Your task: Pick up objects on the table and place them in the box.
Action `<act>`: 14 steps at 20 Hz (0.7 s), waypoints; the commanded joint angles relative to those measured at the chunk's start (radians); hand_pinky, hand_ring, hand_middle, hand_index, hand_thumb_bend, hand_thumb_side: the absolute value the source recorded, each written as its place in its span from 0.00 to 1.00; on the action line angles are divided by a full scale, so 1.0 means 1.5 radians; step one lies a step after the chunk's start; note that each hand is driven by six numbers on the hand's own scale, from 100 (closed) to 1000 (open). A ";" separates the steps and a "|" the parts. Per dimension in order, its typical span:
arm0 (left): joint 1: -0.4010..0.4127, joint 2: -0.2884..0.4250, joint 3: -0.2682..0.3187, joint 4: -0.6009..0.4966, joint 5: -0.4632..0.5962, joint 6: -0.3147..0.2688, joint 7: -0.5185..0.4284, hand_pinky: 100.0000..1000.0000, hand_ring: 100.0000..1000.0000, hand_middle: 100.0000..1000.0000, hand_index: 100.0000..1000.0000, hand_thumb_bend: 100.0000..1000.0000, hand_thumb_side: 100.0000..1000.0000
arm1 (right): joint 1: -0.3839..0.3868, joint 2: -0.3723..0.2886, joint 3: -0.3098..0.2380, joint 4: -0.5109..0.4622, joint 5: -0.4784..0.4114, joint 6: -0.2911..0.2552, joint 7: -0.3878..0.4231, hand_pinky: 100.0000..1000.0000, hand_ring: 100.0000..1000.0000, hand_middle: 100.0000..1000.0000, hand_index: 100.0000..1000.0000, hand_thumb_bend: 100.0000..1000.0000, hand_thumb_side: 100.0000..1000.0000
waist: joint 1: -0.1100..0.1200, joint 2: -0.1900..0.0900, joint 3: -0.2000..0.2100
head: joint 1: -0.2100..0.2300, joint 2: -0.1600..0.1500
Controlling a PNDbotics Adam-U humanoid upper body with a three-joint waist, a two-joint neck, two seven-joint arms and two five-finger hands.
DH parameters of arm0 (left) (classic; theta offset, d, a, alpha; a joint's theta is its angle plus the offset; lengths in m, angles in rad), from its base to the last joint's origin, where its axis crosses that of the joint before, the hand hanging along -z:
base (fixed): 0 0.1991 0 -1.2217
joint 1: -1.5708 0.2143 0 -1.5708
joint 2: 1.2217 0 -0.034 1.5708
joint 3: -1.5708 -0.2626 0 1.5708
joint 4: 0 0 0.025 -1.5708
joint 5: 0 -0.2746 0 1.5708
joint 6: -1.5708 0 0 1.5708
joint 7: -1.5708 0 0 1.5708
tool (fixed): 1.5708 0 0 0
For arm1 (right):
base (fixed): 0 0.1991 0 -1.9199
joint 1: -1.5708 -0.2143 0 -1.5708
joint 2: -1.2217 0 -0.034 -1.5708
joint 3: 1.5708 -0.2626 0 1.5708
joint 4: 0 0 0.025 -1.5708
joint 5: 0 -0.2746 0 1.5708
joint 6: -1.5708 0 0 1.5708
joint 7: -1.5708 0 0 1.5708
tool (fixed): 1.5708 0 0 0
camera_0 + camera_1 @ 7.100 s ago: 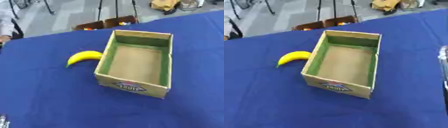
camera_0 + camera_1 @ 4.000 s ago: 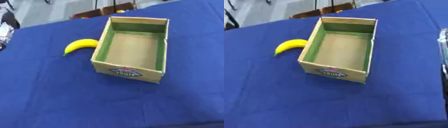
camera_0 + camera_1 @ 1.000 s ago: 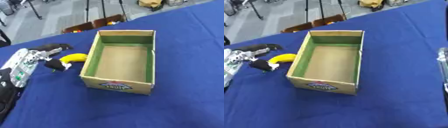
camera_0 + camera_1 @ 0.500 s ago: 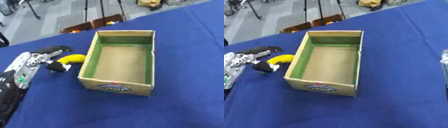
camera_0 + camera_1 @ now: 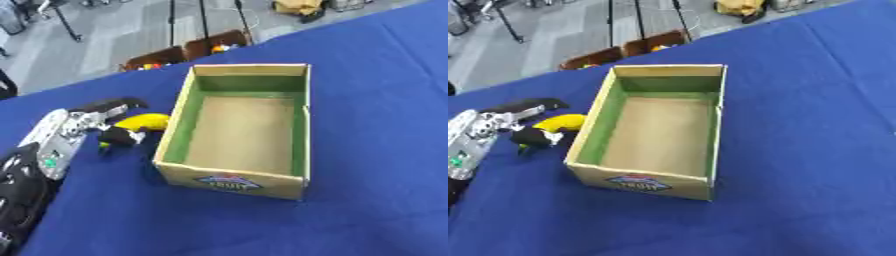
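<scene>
I see one open cardboard box (image 5: 241, 134), rectangular, green-lined walls, brown floor, on the blue tablecloth (image 5: 376, 105). One smooth curved yellow banana (image 5: 140, 121) lies just left of the box. My left hand (image 5: 87, 122) has thumb and fingers spread around the banana's near end, partly hiding it.

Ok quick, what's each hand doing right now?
Left hand: fingers and thumb either side of the banana; whether gripped cannot be told.
Right hand: not in view.
</scene>
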 commanded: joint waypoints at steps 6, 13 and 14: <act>-0.018 0.019 0.020 0.015 -0.028 0.004 -0.009 0.91 0.98 1.00 1.00 0.00 0.36 | -0.016 -0.016 0.001 -0.010 -0.007 0.002 0.000 0.77 0.87 0.73 0.92 0.00 1.00 | -0.001 -0.005 -0.006 | 0.010 -0.014; -0.017 0.020 0.022 0.021 -0.040 0.003 -0.019 0.84 0.92 0.97 1.00 0.00 0.29 | -0.017 -0.016 0.000 -0.010 -0.006 0.004 -0.003 0.77 0.87 0.72 0.92 0.00 1.00 | 0.000 -0.003 -0.010 | 0.012 -0.005; -0.017 0.019 0.022 0.021 -0.040 0.003 -0.018 0.83 0.91 0.97 1.00 0.00 0.29 | -0.017 -0.016 0.000 -0.010 -0.006 0.004 -0.003 0.77 0.87 0.72 0.92 0.00 1.00 | 0.000 -0.003 -0.010 | 0.013 -0.004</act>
